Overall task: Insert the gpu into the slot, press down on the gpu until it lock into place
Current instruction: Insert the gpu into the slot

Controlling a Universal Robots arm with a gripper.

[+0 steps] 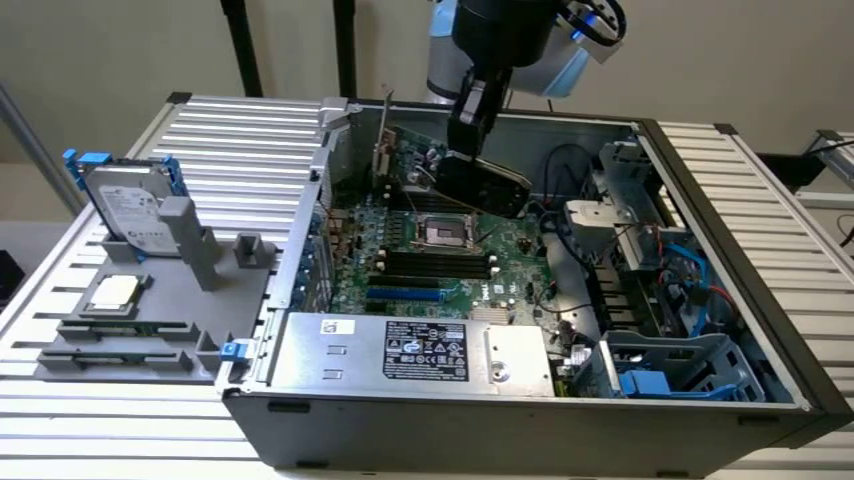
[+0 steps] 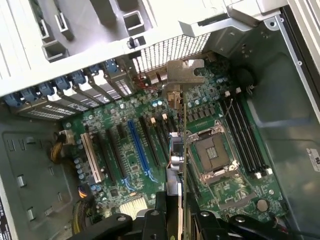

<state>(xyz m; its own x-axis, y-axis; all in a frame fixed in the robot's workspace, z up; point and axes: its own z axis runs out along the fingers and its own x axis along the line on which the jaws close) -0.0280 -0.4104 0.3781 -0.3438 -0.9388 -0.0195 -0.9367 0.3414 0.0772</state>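
Note:
The gpu (image 1: 483, 188), a flat black card with a glossy shroud, hangs tilted in the air above the motherboard (image 1: 514, 270) at the far end of the open computer case. My gripper (image 1: 467, 150) comes down from above and is shut on the card's upper edge. In the wrist view the gpu (image 2: 182, 150) shows edge-on between my fingers (image 2: 152, 222), its metal bracket (image 2: 185, 72) pointing at the case's rear openings. The long blue slot (image 2: 140, 150) lies on the board beside the card, and the card hovers between it and the CPU socket (image 2: 212, 152), apart from the board.
A silver labelled power-supply box (image 1: 414, 350) fills the case's near side. Memory slots (image 1: 427, 265) and the CPU socket (image 1: 445, 233) lie under the card. Cables and a drive cage (image 1: 667, 370) stand at the exterior view's right. A hard drive (image 1: 134, 210) rests on a grey fixture outside the case.

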